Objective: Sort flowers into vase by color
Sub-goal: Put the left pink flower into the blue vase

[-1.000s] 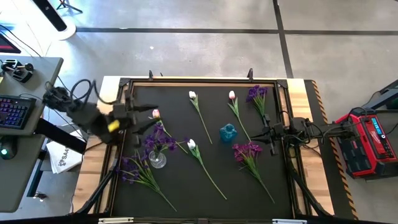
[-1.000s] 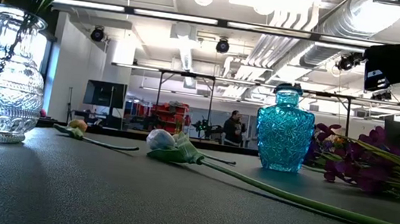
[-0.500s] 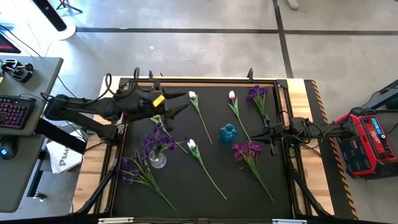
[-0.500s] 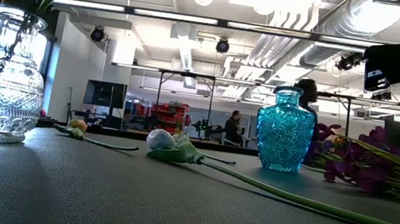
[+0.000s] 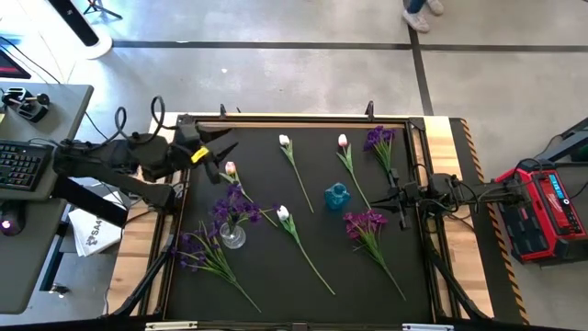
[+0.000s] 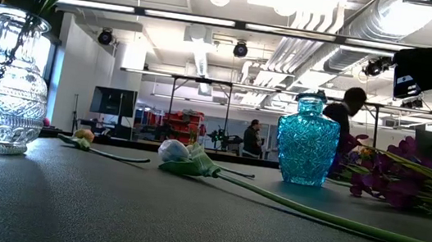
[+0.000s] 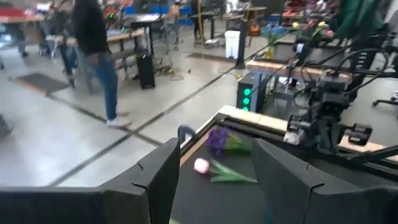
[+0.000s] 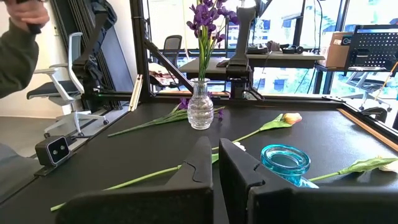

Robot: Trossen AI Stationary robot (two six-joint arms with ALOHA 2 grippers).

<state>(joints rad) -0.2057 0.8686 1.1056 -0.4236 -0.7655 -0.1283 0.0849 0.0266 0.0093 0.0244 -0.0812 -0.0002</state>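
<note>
A clear glass vase (image 5: 231, 237) (image 6: 2, 82) holds one purple sprig (image 5: 234, 207) upright. A blue glass vase (image 5: 337, 196) (image 6: 306, 140) stands mid-table with nothing in it. Three purple sprigs (image 5: 379, 138) (image 5: 366, 222) (image 5: 197, 248) and several tulips lie flat on the mat, among them a pink one (image 5: 230, 168) and white ones (image 5: 284, 141) (image 5: 282, 212). My left gripper (image 5: 223, 154) (image 7: 217, 180) is open, raised over the mat's far left corner, above the pink tulip and holding nothing. My right gripper (image 5: 386, 198) (image 8: 216, 165) waits shut at the right, beside the blue vase.
A raised dark frame (image 5: 303, 118) edges the black mat. A red device (image 5: 542, 207) sits off the table's right end, a keyboard desk (image 5: 23, 165) off its left. A person (image 6: 347, 112) walks in the room beyond. Bare mat lies near the front edge (image 5: 294, 303).
My left arm rose from beside the clear vase, swung out over the far part of the mat toward the white tulip, then drew back toward the far left corner. The flowers and vases stayed put. A person walked past in the background.
</note>
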